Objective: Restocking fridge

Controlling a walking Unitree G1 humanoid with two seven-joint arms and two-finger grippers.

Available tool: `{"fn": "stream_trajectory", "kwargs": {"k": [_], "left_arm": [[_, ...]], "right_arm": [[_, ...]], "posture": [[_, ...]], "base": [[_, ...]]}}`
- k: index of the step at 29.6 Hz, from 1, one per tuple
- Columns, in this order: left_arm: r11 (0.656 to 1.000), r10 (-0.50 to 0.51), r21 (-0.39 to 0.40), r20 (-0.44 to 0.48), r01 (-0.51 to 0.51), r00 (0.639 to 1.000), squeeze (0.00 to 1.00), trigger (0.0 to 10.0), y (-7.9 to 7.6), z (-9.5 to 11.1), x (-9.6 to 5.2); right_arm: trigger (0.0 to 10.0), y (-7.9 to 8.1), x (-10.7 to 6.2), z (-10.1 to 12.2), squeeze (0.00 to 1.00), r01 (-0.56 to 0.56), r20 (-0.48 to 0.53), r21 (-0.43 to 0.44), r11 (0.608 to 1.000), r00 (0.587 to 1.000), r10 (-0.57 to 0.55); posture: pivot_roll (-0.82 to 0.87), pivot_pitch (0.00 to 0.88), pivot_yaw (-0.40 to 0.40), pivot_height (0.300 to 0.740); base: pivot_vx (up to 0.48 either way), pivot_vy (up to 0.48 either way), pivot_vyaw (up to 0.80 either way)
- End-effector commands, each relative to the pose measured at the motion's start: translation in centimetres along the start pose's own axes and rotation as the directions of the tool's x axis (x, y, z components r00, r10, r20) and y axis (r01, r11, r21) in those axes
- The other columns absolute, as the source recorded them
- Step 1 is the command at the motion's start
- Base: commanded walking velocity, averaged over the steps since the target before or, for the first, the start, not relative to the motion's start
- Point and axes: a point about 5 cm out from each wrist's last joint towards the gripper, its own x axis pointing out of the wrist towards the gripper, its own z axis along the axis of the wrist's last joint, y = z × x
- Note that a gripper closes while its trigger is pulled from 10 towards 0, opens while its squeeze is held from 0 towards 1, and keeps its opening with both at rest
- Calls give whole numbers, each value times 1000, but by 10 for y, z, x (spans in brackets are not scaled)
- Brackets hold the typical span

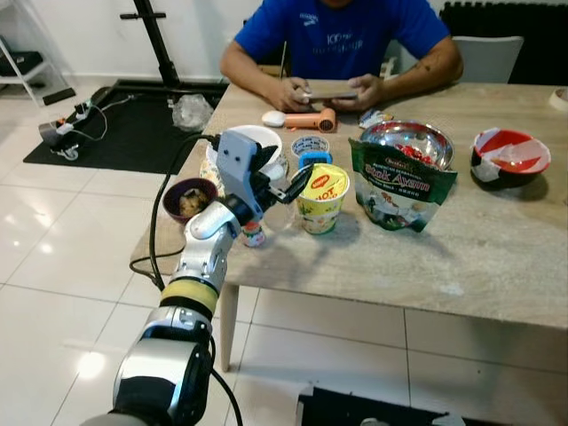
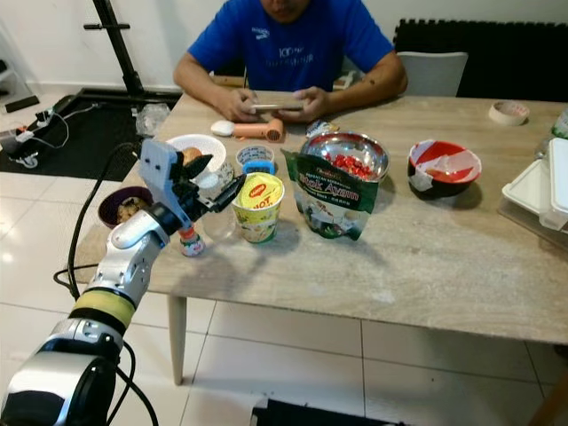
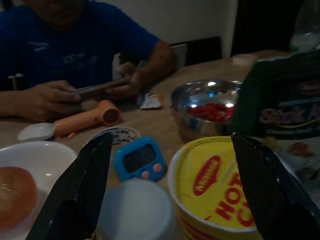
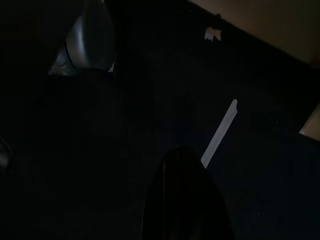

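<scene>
My left gripper hangs open over the front left part of the wooden table, its black fingers pointing at the yellow noodle cup. In the left wrist view the cup and a white round bottle top lie between the spread fingers. A small red-labelled bottle stands just under the wrist. A green stock pouch leans against a steel bowl of red pieces. The right wrist view is very dark, with one black finger over a dark floor.
A person in a blue shirt sits at the far side holding a phone. Near the gripper are a white plate, a blue timer, a dark bowl of food and an orange tool. A red-and-white bowl stands at the right.
</scene>
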Motion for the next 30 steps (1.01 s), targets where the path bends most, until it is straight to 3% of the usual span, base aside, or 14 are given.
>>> {"fn": "stream_trajectory", "kwargs": {"k": [1, 12, 24, 25, 26, 27, 28, 30], "left_arm": [[999, 36, 40, -28, -35, 999, 0, 10000, 5, -2, -1], [986, 162, 53, -7, -161, 987, 0, 10000, 22, 5, -5], [995, 102, -1, -101, -103, 990, 0, 10000, 7, -16, -2], [996, 92, -1, -107, -93, 990, 0, 8078, 5, -17, -2], [996, 90, 0, -107, -91, 990, 0, 3882, 5, -17, -1], [996, 90, 2, -106, -90, 990, 0, 3882, 4, -18, -1], [995, 98, -1, -110, -99, 989, 0, 0, 5, -18, -1], [995, 96, -5, -104, -97, 990, 0, 0, 4, -18, 0]], "right_arm": [[10000, 4, -1, -7, 0, -4, -17, 24, 1000, 1000, 4], [10000, 5, -1, -8, 0, -5, -21, 28, 1000, 1000, 6], [10000, 3, -1, -8, 0, 3, -24, 27, 1000, 1000, -3], [10000, 3, -1, -9, 0, 4, -25, 28, 1000, 1000, -4], [10000, 3, -1, -9, 0, 5, -26, 29, 1000, 1000, -4], [10000, 3, -1, -10, 0, 5, -26, 29, 1000, 1000, -4], [10000, 3, -1, -10, 0, 6, -27, 30, 1000, 1000, -5], [10000, 3, -2, -11, 0, 7, -29, 32, 999, 1000, -6]], "posture": [[-38, 145, 77, 740], [-33, 159, 75, 740], [-43, 158, 76, 740], [-45, 158, 77, 740], [-45, 158, 77, 740], [-45, 158, 77, 740], [-46, 157, 78, 740], [-46, 157, 78, 740]], "base": [[0, 0, 0], [0, 0, 0], [0, 0, 0], [0, 0, 0], [0, 0, 0], [0, 0, 0], [0, 0, 0], [0, 0, 0]]}}
